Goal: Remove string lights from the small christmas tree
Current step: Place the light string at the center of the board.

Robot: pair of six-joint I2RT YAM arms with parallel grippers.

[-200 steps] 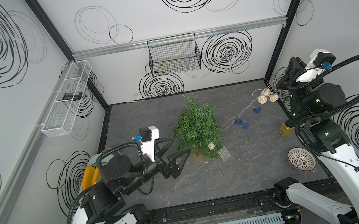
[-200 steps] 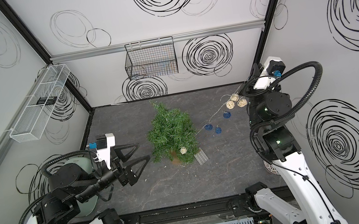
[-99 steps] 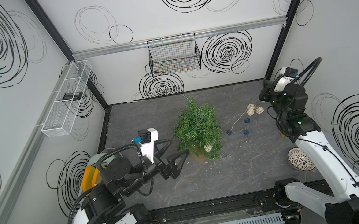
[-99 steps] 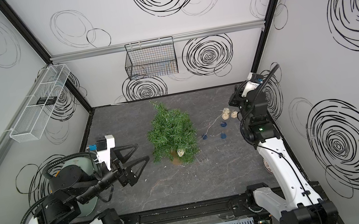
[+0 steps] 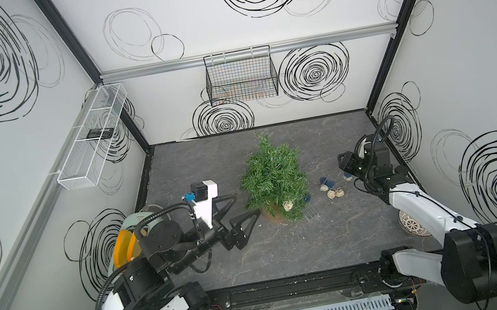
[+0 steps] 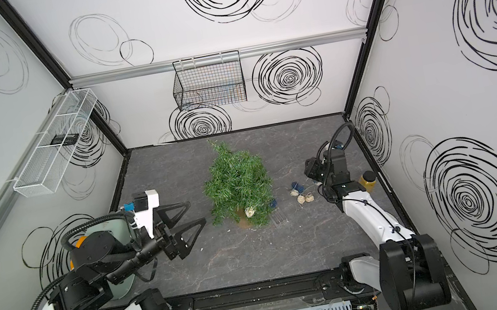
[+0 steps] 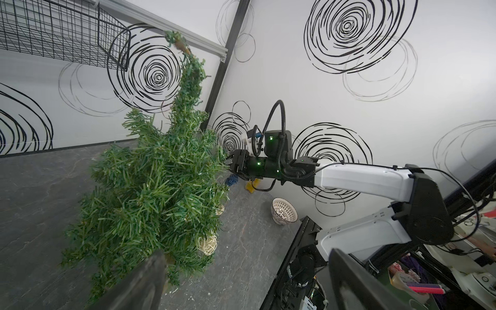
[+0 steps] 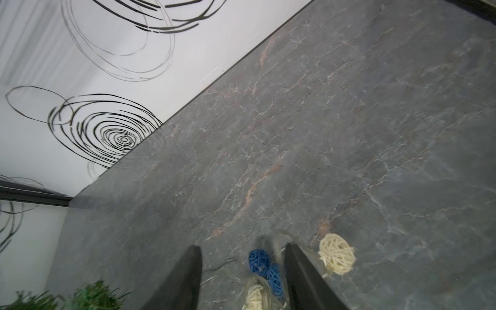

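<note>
The small christmas tree (image 5: 274,182) (image 6: 239,188) stands mid-table in its tan pot. Most of the string lights (image 5: 331,189) (image 6: 303,196) lie in a loose heap on the table right of the tree. One cream ball (image 5: 288,205) (image 7: 207,243) still hangs low in the branches. My right gripper (image 8: 243,257) (image 5: 347,170) hovers low over the heap, open; blurred blue balls (image 8: 264,265) and a cream ball (image 8: 336,256) lie loose around its fingers. My left gripper (image 5: 247,203) (image 7: 247,268) is wide open just left of the pot, holding nothing.
A white perforated bowl (image 5: 414,224) and a yellow bottle (image 6: 366,179) sit near the right wall by the right arm. A black wire basket (image 5: 241,77) hangs on the back wall, and a white mesh shelf (image 5: 91,144) on the left wall.
The right arm swung down from high near the right wall to about a hand's length above the table, bringing the string of balls down with it. Its jaws opened and the balls dropped. The left arm barely moved.
</note>
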